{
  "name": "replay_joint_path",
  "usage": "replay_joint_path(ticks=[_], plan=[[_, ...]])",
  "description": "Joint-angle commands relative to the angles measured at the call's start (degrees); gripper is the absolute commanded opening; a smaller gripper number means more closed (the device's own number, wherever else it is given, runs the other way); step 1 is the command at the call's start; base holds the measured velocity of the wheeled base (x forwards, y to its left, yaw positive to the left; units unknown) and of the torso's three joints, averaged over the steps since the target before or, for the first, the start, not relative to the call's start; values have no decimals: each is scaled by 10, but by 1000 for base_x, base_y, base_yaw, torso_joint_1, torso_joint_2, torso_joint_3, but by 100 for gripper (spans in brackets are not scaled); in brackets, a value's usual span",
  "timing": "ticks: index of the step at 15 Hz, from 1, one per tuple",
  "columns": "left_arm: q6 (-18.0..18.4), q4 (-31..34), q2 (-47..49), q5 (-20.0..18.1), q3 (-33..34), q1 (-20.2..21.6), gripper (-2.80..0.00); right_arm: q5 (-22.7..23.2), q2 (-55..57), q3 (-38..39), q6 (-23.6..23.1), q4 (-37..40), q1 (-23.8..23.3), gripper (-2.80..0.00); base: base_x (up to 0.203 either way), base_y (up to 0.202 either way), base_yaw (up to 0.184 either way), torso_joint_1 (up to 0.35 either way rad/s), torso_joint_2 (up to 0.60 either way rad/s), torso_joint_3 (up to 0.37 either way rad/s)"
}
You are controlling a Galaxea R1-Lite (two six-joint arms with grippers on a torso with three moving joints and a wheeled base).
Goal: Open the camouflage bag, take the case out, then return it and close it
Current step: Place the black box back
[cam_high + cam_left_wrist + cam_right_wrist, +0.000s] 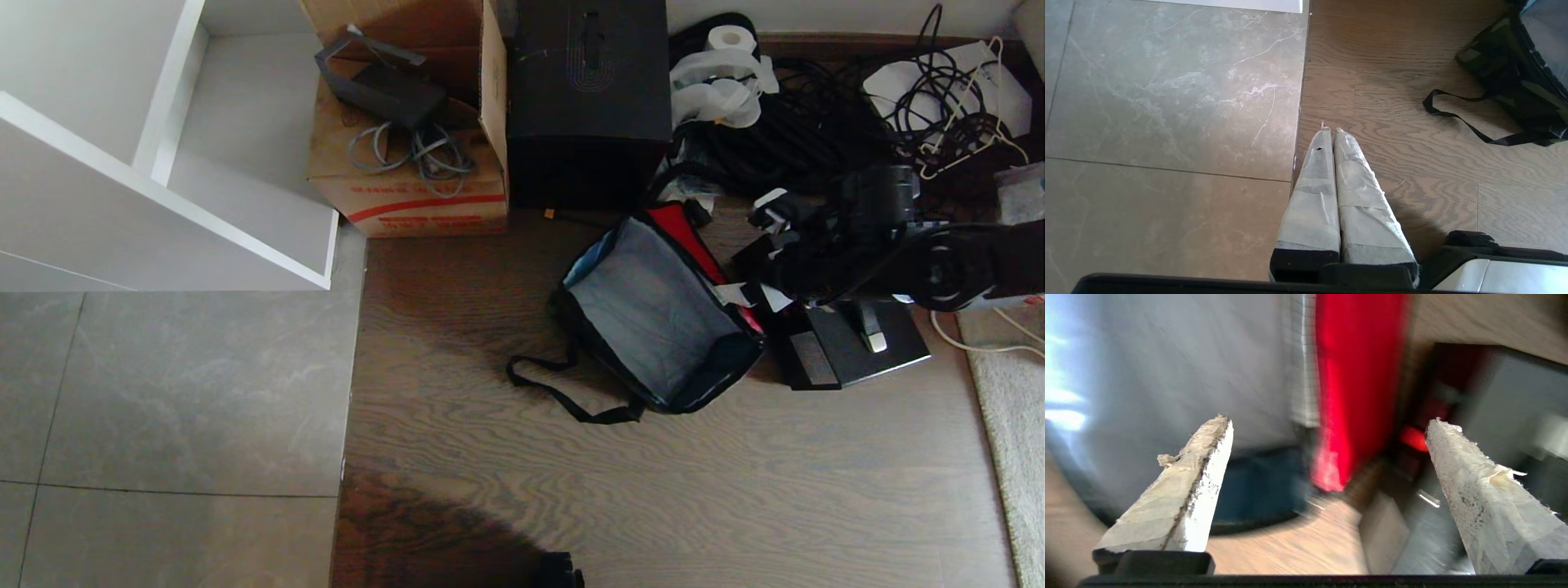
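Head view: the camouflage bag (657,314) lies open on the wooden floor (653,490), right of centre. Its long axis runs on a diagonal, from the upper left near the tall black box (588,90) down to the lower right. The grey interior faces up and the red flap lining (690,237) folds back along the bag's right-hand edge. The black strap (563,388) trails from the bag's lower left corner across the floor. The case (849,347) lies flat on the floor just beside the bag's right side, outside it, with its bar handle (869,327) on top pointing roughly away from the robot. The right arm reaches in from the right edge, and the right end effector (755,296) hangs over the strip where bag and case meet. A cardboard carton (408,171) and a white shelf unit (163,163) stand to the left, and tangled cables (816,122) lie beyond the arm.

Left wrist view: the left end effector (1329,130) has its two taped fingers pressed together, pointing at the seam between grey tiles (1167,102) and wood. One end of the bag and its strap show at the far side.

Right wrist view: the taped fingers (1200,473) are spread wide apart, pinching nothing. Past them, blurred, lie the grey interior, the red lining and the case's dark edge.
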Motion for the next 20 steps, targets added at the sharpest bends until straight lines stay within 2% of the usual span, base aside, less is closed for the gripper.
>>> replay_joint_path(ticks=[1,2,3,7,9,11,20], plan=[[-1,0,0,0,5,0,-280,-205,-2,0,-23,0,-13,0,0,0,0,0,0,0],[0,0,0,0,5,0,-280,-303,10,-3,-37,0,-14,0,0,0,0,0,0,0],[-1,0,0,0,5,0,-280,-360,33,-6,-48,-4,-13,0,0,0,0,0,0,0],[0,0,0,0,5,0,-280,-431,108,-61,-72,-59,-11,0,0,0,0,0,0,0],[-1,0,0,0,5,0,-280,-451,132,-87,-85,-80,-11,0,0,0,0,0,0,0],[0,0,0,0,5,0,-280,-492,146,-107,-106,-84,-13,0,0,0,0,0,0,0],[-1,0,0,0,5,0,-280,-529,197,-195,-135,-84,-54,0,0,0,0,0,0,0]])
